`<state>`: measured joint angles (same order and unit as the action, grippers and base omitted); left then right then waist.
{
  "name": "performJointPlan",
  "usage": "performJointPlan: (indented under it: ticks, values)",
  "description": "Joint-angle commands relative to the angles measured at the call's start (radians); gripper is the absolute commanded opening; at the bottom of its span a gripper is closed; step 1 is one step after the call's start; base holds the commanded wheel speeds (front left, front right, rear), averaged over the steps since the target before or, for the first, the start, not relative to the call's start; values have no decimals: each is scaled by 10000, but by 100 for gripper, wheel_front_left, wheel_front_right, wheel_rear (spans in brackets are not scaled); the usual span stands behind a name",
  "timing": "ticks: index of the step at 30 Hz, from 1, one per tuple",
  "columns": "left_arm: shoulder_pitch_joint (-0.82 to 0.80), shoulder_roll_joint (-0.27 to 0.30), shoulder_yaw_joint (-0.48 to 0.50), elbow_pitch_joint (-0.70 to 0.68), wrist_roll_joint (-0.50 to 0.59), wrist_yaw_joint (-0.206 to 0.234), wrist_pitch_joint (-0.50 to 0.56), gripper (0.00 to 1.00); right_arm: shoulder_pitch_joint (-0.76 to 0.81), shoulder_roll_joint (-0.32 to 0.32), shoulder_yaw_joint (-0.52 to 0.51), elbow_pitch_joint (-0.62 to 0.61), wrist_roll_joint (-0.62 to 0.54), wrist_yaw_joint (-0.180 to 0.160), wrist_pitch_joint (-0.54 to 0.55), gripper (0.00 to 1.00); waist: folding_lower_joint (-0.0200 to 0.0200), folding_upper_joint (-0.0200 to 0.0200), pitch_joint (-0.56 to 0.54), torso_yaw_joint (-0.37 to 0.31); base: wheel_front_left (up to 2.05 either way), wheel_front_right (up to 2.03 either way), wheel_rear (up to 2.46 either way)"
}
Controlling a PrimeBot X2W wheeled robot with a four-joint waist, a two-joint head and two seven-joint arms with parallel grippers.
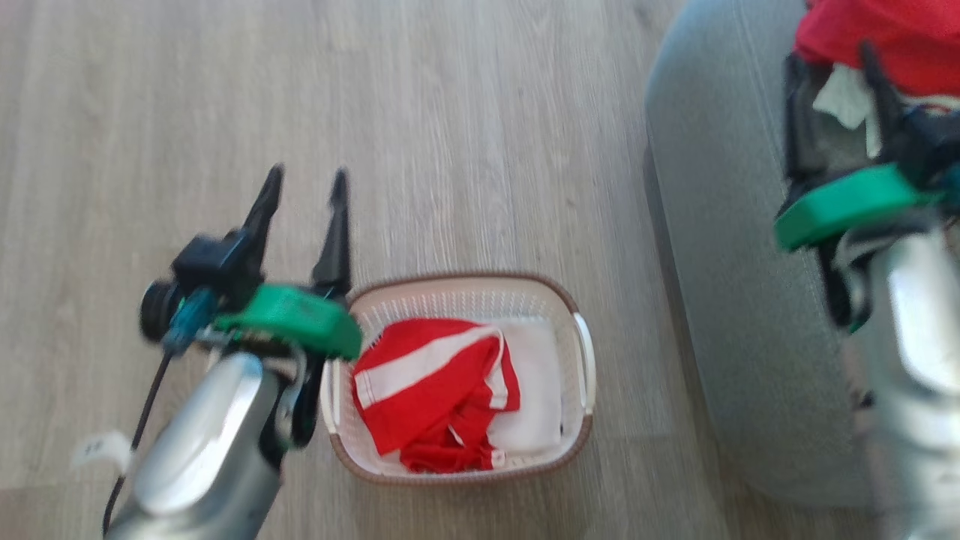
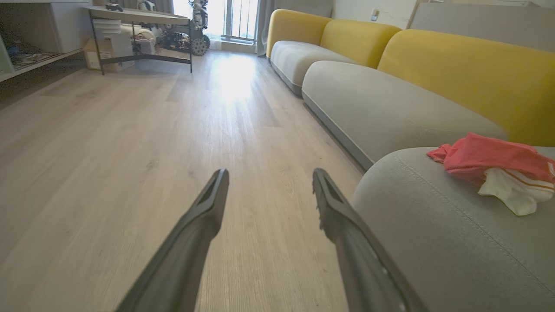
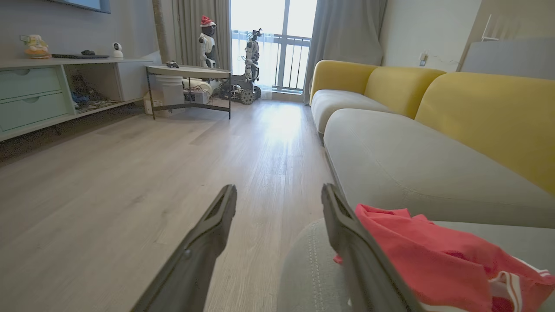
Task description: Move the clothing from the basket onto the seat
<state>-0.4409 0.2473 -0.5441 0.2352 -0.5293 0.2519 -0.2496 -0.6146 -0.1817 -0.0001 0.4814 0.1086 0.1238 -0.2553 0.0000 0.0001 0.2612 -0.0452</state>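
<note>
The clothing point(image 1: 431, 390) in the basket point(image 1: 459, 277) is a loose heap of red fabric with white stripes and a white layer beside it, lying low inside the walls. It looks light, limp and rather slick, so it should bunch under a pinch and trail as it lifts. A raised fold near the middle of the heap seems the best place to take hold, deep enough that a thin layer does not slide out. The left gripper point(image 1: 307, 176) hangs over the bare floor point(image 1: 450, 112) just beside the basket's left rim, its 2 fingers spread with nothing between them; the heap lies to its right, nearer the robot than the fingertips. The right gripper point(image 3: 278, 190) is likewise spread and empty, over the front edge of the seat point(image 1: 720, 225), with 1 red garment point(image 2: 485, 158) resting on the cushion just beside its right finger
</note>
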Motion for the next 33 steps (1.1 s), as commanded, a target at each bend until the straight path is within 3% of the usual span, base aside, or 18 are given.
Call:
performJointPlan:
  ticks: [1,4,10,20,33]
  values:
    - [211,285,726,-441,177,126,-120,100,413,347,22,-596,-194,69,-64,100,0,-1,-539,254,0,0,0]
    - [1241,283,1413,-666,395,192,-121,100,1342,884,-151,-1245,-485,69,-64,100,0,-1,-1019,386,0,0,0]
    - [2510,254,2231,-986,713,188,-121,100,2630,1248,-169,-2079,-789,69,-64,100,0,-1,-1457,589,0,0,0]
    - [4053,50,2810,-1473,1216,32,-121,100,4400,1311,11,-3087,59,69,-64,100,0,-1,-1855,758,0,0,0]
    - [4693,-320,3318,-1578,1511,-271,-122,100,5310,1313,538,-3428,687,69,-64,100,0,-1,-2113,654,0,0,0]
